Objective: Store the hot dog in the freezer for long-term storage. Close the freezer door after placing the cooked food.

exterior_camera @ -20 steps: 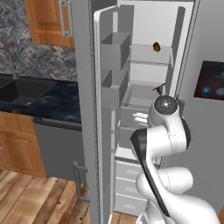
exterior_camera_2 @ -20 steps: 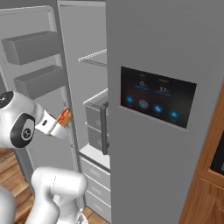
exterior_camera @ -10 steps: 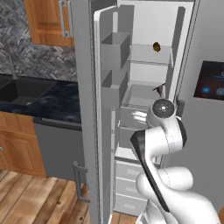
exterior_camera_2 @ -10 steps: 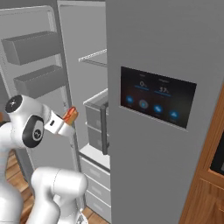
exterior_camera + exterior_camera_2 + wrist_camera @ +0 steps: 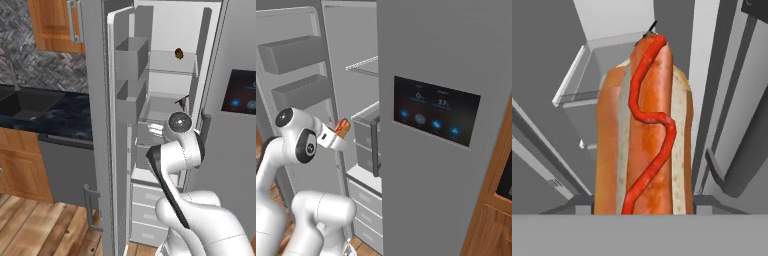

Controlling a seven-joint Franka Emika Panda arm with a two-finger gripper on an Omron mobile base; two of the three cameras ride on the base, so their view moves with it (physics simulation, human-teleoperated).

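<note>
Held the hot dog (image 5: 644, 135) clamped in the hand (image 5: 340, 131), just outside the open freezer (image 5: 165, 90), level with its grey-white drawers (image 5: 365, 142), freezer door (image 5: 112, 130) swung wide.

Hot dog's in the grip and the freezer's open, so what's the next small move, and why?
Probably ease the gripper forward toward the clear shelf. The hot dog is clamped but sits just outside the freezer, and the freezer door stands wide open, so nothing blocks the way.

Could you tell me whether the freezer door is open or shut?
Open: the freezer door is swung wide, exposing its bins and the freezer shelves.
</note>
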